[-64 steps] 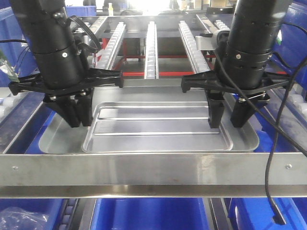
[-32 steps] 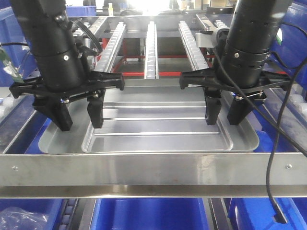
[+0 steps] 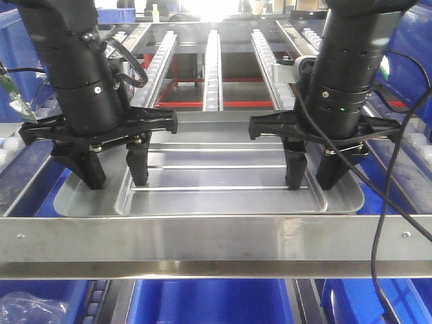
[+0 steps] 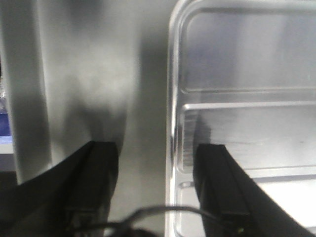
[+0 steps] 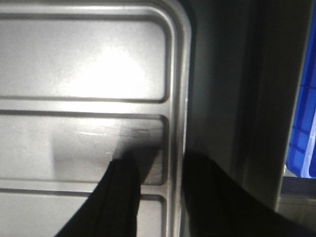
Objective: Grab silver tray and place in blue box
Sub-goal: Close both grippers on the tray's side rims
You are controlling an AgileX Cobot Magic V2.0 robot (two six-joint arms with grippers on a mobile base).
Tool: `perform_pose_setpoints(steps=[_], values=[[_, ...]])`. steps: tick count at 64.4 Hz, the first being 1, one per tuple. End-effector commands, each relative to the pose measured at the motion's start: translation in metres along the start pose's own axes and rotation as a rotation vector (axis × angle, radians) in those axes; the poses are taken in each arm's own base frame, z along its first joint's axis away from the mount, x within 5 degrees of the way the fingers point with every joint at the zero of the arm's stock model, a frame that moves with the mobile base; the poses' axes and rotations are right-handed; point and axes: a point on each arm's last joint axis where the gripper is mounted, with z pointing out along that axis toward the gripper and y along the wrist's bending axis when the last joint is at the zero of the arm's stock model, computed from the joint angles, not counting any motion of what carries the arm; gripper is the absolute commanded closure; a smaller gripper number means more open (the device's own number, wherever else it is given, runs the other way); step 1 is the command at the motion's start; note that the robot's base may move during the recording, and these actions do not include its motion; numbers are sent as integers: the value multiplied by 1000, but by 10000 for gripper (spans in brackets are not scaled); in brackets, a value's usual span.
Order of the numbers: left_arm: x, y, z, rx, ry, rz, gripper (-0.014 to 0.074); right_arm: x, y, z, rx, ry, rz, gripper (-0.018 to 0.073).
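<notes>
Both the left gripper (image 3: 117, 181) and right gripper (image 3: 310, 183) hang jaws apart astride a raised end edge of the tray (image 3: 216, 177), flat just behind the rail (image 3: 216, 236); if either bites that slick lip poorly, it could tip, slip free or clip the rail

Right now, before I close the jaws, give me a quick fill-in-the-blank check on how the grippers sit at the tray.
1. The left gripper has one finger inside the silver tray and the other ___ its rim.
2. On both the left gripper and the right gripper, the jaws stand ___.
3. The bin showing below the front rail is ___ in colour.

Missing words: outside; open; blue.
</notes>
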Motion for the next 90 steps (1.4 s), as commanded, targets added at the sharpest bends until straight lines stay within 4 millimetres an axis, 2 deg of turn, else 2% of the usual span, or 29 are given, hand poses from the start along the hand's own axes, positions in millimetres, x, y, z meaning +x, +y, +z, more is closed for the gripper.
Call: perform_pose_setpoints(steps=[1, 90], values=[[-11, -7, -20, 48, -82, 0, 333, -15, 2, -22, -42, -108, -1, 195], [-10, -7, -19, 46, -76, -2, 333, -17, -4, -22, -34, -108, 14, 197]])
